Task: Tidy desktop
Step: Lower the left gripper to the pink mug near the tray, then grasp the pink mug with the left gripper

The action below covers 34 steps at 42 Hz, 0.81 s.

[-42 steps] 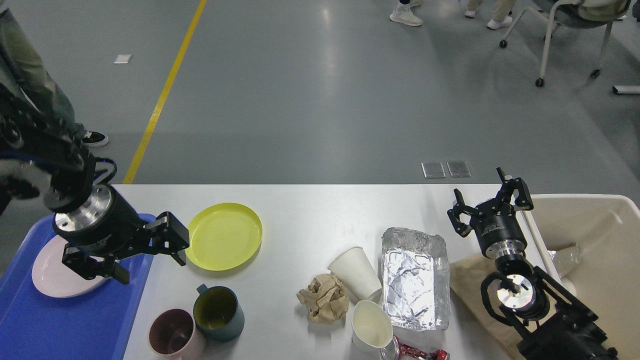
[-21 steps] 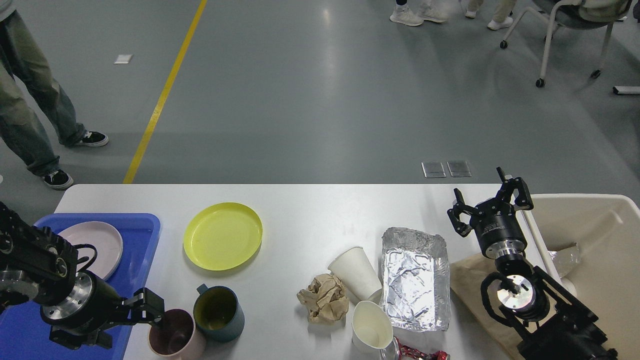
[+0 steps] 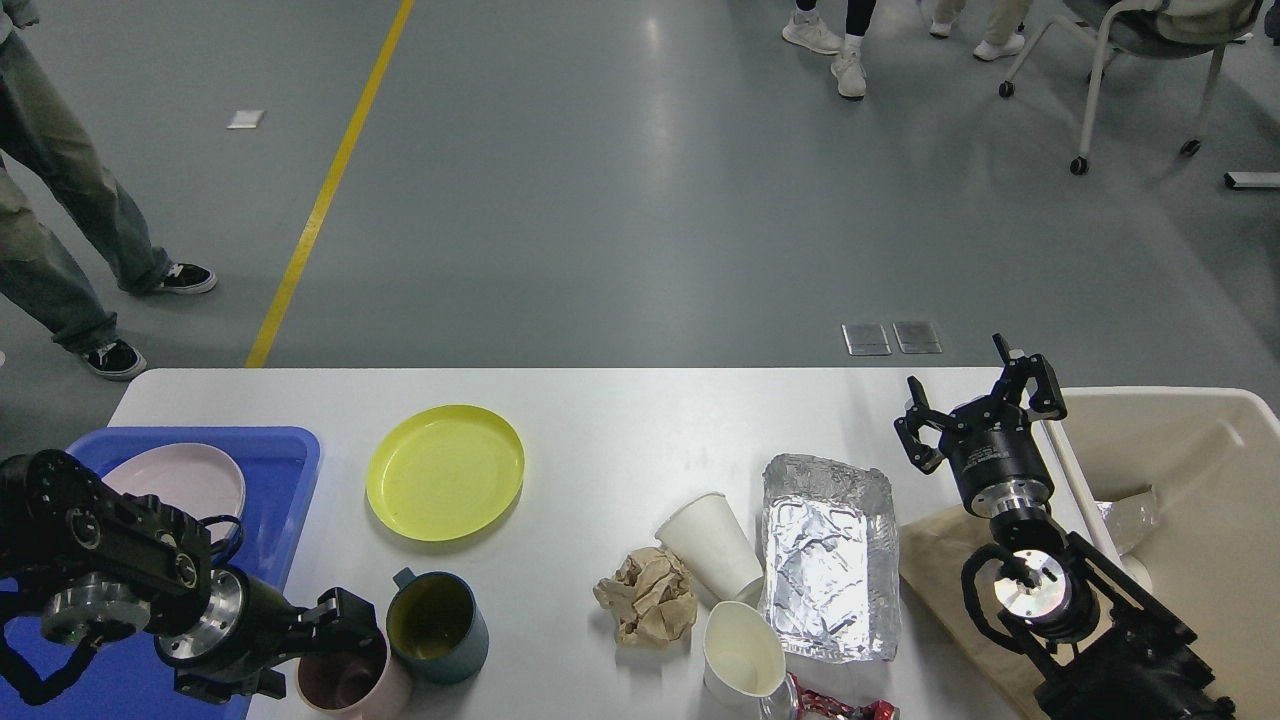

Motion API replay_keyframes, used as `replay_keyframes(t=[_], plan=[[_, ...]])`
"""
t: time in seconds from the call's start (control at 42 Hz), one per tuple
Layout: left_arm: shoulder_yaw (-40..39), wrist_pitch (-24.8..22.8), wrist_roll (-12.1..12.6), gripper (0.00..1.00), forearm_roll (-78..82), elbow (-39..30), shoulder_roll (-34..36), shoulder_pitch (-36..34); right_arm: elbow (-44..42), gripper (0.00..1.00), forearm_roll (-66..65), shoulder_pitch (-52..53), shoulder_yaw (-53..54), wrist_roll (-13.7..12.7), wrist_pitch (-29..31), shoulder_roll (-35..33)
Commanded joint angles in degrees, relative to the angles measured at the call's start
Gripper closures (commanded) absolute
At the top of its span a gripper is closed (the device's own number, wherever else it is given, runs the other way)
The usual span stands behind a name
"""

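Observation:
The white desktop (image 3: 620, 430) holds a yellow plate (image 3: 445, 472), a pink mug (image 3: 362, 685), a dark teal mug (image 3: 437, 625), crumpled brown paper (image 3: 647, 596), two white paper cups (image 3: 712, 545) (image 3: 742, 655), a foil tray (image 3: 828, 555) and a red wrapper (image 3: 835, 708). My left gripper (image 3: 298, 652) is open at the front left. Its upper finger is at the pink mug's rim, and its lower finger is left of the mug. My right gripper (image 3: 975, 400) is open and empty above the desktop's right end.
A blue tray (image 3: 285, 470) at the left holds a pink plate (image 3: 185, 478). A beige bin (image 3: 1180, 420) stands at the right with clear plastic inside. Tan paper (image 3: 935, 560) lies under my right arm. People stand on the floor beyond the table.
My left arm swung from above the tray and pink plate down to the front left, then shifted right so its gripper reaches the pink mug. The right arm has not moved.

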Motion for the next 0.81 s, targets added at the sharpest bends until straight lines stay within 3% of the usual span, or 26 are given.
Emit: replay_keyframes(t=[0.0, 0.19, 0.262, 0.309, 0.428, 0.571, 0.69, 0.785], plan=[[-0.38, 5.15, 0.03, 0.08, -0.04, 0.24, -1.44, 2.01, 0.00, 0.00, 0.00, -0.02, 0.00, 0.00, 0.00, -0.04], [-0.20, 9.29, 0.04, 0.11, 0.05, 0.24, -1.53, 2.80, 0.00, 0.00, 0.00, -0.02, 0.00, 0.00, 0.00, -0.04], [-0.11, 9.47, 0.04, 0.18, 0.05, 0.24, -1.53, 2.80, 0.00, 0.00, 0.00, -0.02, 0.00, 0.00, 0.00, -0.04], [-0.02, 9.12, 0.12, 0.30, 0.14, 0.15, -1.53, 2.89, 0.00, 0.00, 0.00, 0.07, 0.00, 0.00, 0.00, -0.04], [-0.02, 8.15, 0.12, 0.40, 0.14, -0.03, -1.53, 3.15, 0.00, 0.00, 0.00, 0.07, 0.00, 0.00, 0.00, -0.04], [-0.02, 6.13, 0.12, 0.46, 0.14, -0.03, -1.53, 3.33, 0.00, 0.00, 0.09, 0.07, 0.00, 0.00, 0.00, -0.04], [-0.02, 4.98, 0.12, 0.65, 0.23, -0.03, -1.53, 3.33, 0.00, 0.00, 0.00, 0.07, 0.00, 0.00, 0.00, -0.04], [-0.11, 5.25, 0.30, 0.73, 0.14, 0.06, -1.53, 3.42, 0.00, 0.00, 0.00, 0.07, 0.00, 0.00, 0.00, -0.04]])
